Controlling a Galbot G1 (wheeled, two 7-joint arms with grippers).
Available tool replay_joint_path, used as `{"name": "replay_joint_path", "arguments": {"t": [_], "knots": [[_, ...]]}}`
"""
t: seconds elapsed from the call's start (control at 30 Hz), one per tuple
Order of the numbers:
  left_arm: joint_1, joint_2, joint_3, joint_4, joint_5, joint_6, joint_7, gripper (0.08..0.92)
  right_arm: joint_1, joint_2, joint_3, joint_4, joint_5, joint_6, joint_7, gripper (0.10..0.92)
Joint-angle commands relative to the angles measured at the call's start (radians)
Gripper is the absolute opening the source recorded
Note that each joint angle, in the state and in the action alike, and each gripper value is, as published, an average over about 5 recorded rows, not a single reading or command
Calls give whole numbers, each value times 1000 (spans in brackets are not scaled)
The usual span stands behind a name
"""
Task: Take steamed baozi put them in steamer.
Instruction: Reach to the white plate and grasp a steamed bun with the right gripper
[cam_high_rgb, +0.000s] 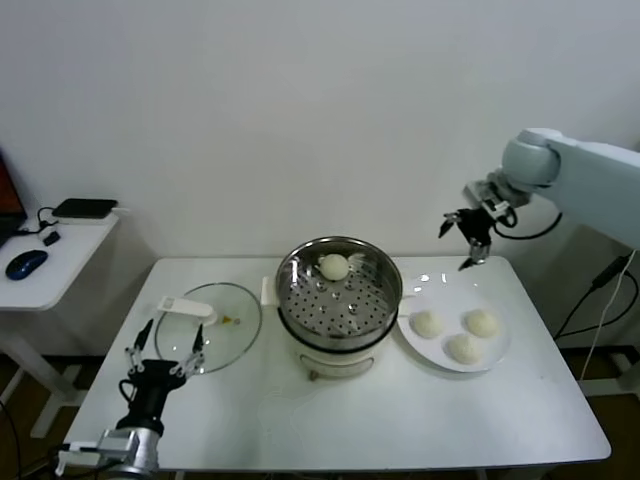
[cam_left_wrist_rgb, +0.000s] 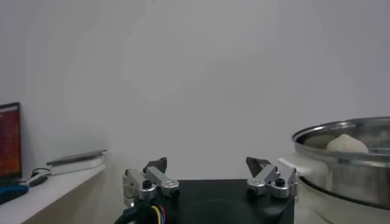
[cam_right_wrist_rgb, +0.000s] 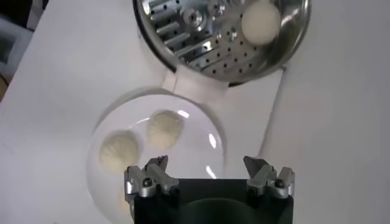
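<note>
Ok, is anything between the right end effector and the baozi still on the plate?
Nothing visible. The right end effector hangs open above the plate, with three baozi lying uncovered below. The steamer stands beside them, lid off.

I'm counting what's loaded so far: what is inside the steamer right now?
One baozi sits on the perforated floor of the steamer, near its far wall. The floor's near edge is hidden by the rim.

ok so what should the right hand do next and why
Probably lower the right hand, which is open and empty above the table's far edge, onto one of the three baozi on the plate, perhaps the nearest one. Only one baozi sits in the steamer. The left hand is parked by the glass lid.
</note>
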Motion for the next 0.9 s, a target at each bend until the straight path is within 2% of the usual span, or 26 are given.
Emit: {"name": "replay_joint_path", "arguments": {"t": [0.03, 0.43, 0.63, 0.9], "knots": [[4, 2, -1, -8, 3, -9, 0, 823, -174, -53, 70, -28, -7, -121, 28, 823], [-4, -5, 0, 6, 23, -7, -1, 823, -343, 35, 147, -76, -52, -144, 40, 823], [5, -9, -6, 19, 20, -11, -1, 823, -435, 86, 242, -170, -110, -117, 99, 823], [-4, -10, -22, 11, 11, 9, -1, 823, -508, 145, 319, -246, -166, -102, 106, 823]]}}
